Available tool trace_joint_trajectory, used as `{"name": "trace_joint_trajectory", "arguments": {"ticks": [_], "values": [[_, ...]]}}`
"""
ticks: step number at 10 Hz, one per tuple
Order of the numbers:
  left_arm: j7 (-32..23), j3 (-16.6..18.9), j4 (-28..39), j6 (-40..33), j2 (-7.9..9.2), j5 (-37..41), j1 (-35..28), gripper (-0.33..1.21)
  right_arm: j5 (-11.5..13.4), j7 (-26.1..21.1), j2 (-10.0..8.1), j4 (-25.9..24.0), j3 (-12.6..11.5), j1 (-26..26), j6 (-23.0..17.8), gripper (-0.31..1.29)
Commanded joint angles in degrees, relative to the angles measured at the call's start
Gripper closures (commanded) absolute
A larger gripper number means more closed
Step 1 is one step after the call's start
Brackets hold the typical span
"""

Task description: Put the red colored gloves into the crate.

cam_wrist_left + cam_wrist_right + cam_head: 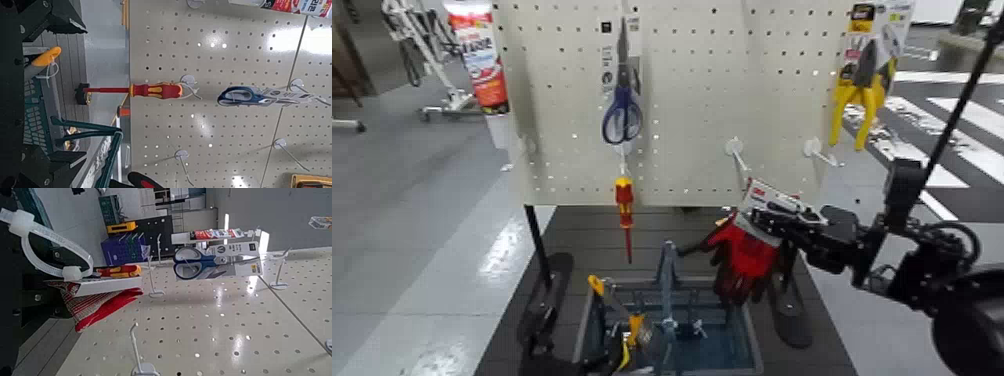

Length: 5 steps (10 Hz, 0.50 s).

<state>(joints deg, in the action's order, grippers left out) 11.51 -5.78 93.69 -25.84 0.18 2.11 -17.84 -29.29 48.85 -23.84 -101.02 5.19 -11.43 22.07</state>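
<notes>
The red colored gloves (742, 255) hang by their white-and-red header card (772, 208), just in front of the pegboard (712, 90). My right gripper (782, 218) reaches in from the right and is shut on that card; the right wrist view shows the card (110, 284) pinched with red glove fabric (98, 307) below it. The gloves dangle over the far right corner of the grey-blue crate (594, 322), beside its upright handle (667, 272). In the left wrist view my left gripper (74, 92) stands open beside the crate (35, 110), holding nothing.
On the pegboard hang blue scissors (622, 105), a red-and-yellow screwdriver (624, 205), yellow pliers (862, 85) and bare hooks (737, 150). The crate holds several small tools, one yellow-handled (632, 330). Black stand feet (544, 300) flank the crate.
</notes>
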Motion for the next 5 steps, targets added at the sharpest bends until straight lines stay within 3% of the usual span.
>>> {"name": "trace_joint_trajectory", "arguments": {"ticks": [1,5], "values": [[0.0,-0.03,-0.08,0.0,-5.89,0.0,0.0,0.17,-1.83,-0.25,0.9,1.17,2.54,0.62,-0.72,1.15],[0.0,-0.03,-0.08,0.09,-5.71,0.09,0.09,0.17,-3.67,0.01,1.95,6.01,6.76,0.79,-2.47,1.15]]}}
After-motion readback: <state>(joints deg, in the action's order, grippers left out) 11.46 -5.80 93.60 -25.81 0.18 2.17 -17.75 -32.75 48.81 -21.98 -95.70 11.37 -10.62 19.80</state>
